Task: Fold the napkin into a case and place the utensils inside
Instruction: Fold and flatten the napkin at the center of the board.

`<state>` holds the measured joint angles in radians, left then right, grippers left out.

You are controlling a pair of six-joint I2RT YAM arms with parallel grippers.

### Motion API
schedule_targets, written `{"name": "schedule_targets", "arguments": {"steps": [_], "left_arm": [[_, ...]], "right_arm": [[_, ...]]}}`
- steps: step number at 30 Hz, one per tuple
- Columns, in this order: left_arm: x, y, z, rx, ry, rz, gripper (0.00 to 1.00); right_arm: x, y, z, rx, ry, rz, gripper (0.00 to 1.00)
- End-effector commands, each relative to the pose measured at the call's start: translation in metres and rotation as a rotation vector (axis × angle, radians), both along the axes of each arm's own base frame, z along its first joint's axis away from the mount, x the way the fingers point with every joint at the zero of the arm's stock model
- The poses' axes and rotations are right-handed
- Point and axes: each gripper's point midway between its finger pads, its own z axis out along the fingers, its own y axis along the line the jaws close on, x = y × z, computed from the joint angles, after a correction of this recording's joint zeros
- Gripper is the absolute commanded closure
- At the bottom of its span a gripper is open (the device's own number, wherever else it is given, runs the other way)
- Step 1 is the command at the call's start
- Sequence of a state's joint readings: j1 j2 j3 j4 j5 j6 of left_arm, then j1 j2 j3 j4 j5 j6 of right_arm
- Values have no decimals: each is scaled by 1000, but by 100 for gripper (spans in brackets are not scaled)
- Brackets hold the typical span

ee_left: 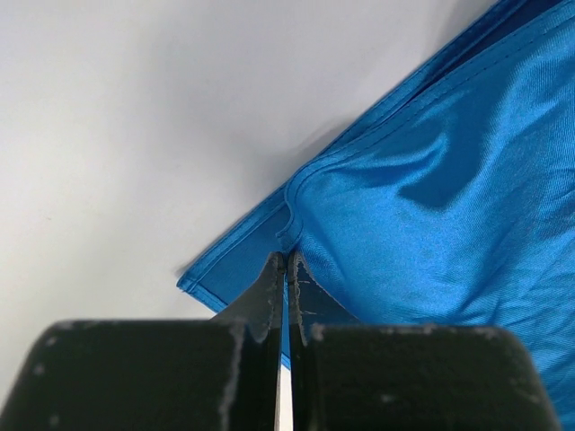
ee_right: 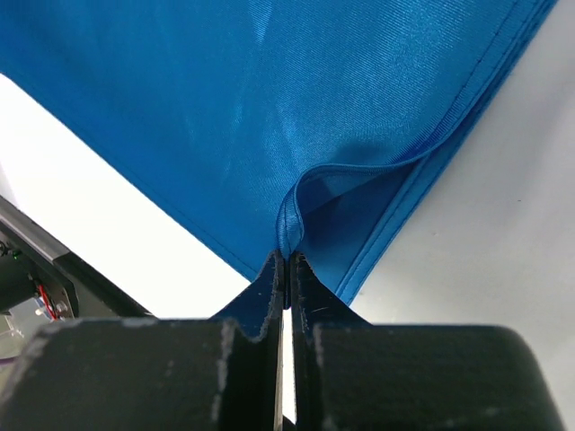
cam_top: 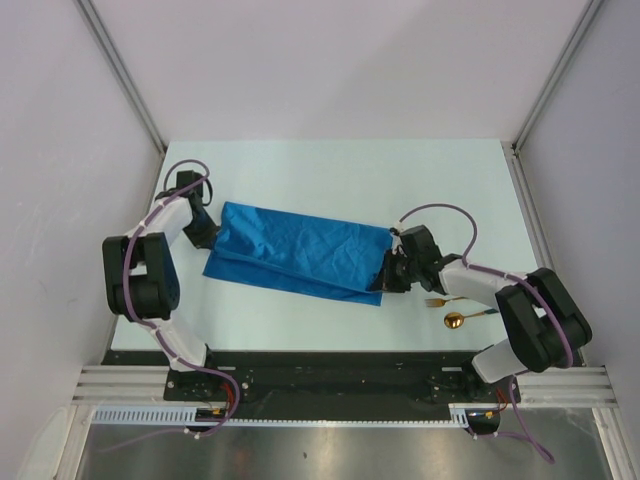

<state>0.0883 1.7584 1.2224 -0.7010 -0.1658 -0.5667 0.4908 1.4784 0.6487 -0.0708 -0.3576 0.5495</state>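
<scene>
Blue hem is nipped tight in both pairs of jaws: the left gripper (ee_left: 286,260) is pressed shut on a pucker of edge at one short end of the napkin (cam_top: 300,255), and the right gripper (ee_right: 285,260) does the same at the other end. At both pinches a second layer shows beneath. The cloth lies mid-table as a doubled band, its long axis running left to right, the right end slanting slightly nearer the arm bases. I'd say a lengthwise fold is in hand; next both ends must be carried together and level, or the band will skew. The fork (cam_top: 440,301) and spoon (cam_top: 462,319) wait just beyond the right end, heads pointing left towards the cloth.
</scene>
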Motion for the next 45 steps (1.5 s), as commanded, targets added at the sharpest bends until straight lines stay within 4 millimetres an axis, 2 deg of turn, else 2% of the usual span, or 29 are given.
{"name": "schedule_targets", "arguments": {"steps": [1, 4, 5, 8, 14, 17, 18, 22, 27, 30, 35, 39, 45], "left_arm": [[4, -2, -2, -18, -23, -10, 100], [11, -7, 10, -37, -76, -17, 100], [14, -8, 15, -46, -99, -17, 100], [28, -11, 31, -66, -160, -9, 100], [40, -20, 31, -119, -162, -36, 100], [29, -18, 21, -112, -119, -39, 100], [25, -17, 24, -102, -122, -45, 100], [2, -7, 18, -40, -95, -24, 100], [-19, 1, 0, -1, -9, -17, 100], [-21, 1, -7, -2, 4, -20, 100], [-13, 4, 1, 5, -27, -16, 100], [-16, 11, 1, 39, -20, -10, 100], [-19, 11, -3, 32, -10, -8, 100]], "right_arm": [[12, -2, 8, 11, -50, -19, 100], [21, -4, 19, 7, -77, -28, 100], [30, -3, 29, 15, -105, -31, 100], [43, -9, 36, 10, -122, -47, 100], [56, -13, 38, 2, -129, -52, 100], [51, -7, 42, 17, -128, -35, 100], [46, -2, 41, 12, -127, -20, 100], [26, -1, 28, 9, -90, -8, 100], [15, -2, 20, 29, -68, -19, 100], [12, -5, 14, 21, -59, -23, 100], [8, -2, 15, 39, -47, -21, 100], [3, 0, 17, 51, -49, -23, 99], [-9, 5, 2, 56, 10, -12, 97]]}}
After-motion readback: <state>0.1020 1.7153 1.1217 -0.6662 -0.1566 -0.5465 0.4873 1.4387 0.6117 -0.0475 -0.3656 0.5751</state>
